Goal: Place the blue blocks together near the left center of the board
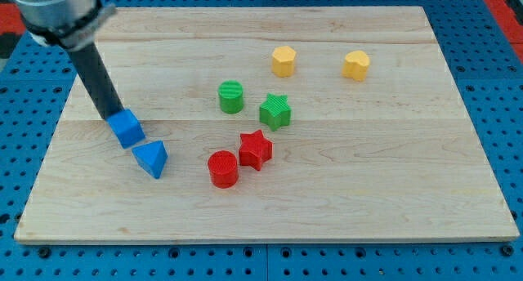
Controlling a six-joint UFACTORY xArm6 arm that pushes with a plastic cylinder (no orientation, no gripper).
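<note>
A blue cube [127, 128] lies at the left centre of the wooden board [368, 175]. A blue triangular block [151, 158] lies just below and to the right of it, almost touching. My tip [113, 116] is at the cube's upper left edge, touching it or very close. The dark rod rises from there to the view's top left.
A green cylinder [231, 96] and a green star [275, 111] sit at the board's centre. A red cylinder [222, 168] and a red star [255, 149] lie below them. Two yellow blocks [283, 60] [356, 64] sit near the top.
</note>
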